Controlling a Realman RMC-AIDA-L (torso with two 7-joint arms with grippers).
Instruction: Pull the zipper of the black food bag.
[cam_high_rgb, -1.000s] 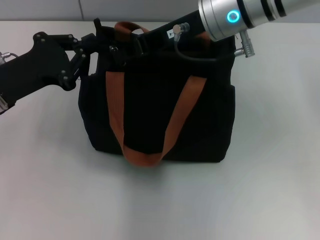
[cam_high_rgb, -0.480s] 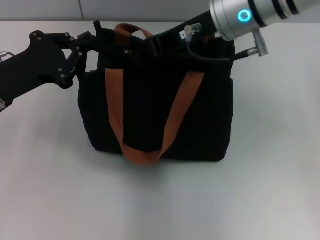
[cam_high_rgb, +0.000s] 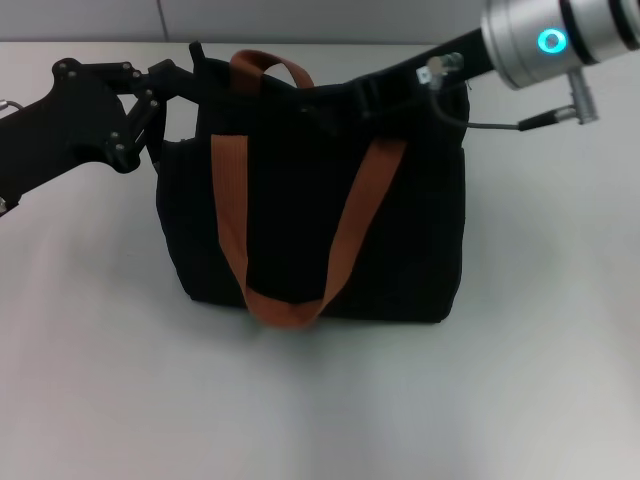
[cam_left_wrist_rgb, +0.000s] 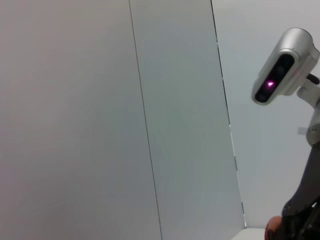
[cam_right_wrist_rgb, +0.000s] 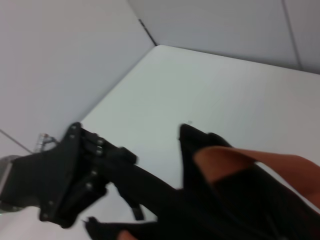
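Note:
The black food bag (cam_high_rgb: 300, 220) stands upright on the white table, its two orange-brown straps (cam_high_rgb: 228, 200) hanging down its front. My left gripper (cam_high_rgb: 188, 82) is shut on the bag's top left corner; it also shows in the right wrist view (cam_right_wrist_rgb: 120, 160), against the bag (cam_right_wrist_rgb: 235, 210). My right gripper (cam_high_rgb: 365, 100) lies along the bag's top edge, right of the middle, black against the black fabric. The zipper pull is hidden behind it in every view.
The white table (cam_high_rgb: 540, 380) spreads in front of and to both sides of the bag. A pale wall runs behind it. The left wrist view shows the wall and my right arm with its wrist camera (cam_left_wrist_rgb: 282, 67).
My right gripper has slid to the right along the bag's top edge, from near the left strap to right of the middle. The left gripper has stayed at the left corner.

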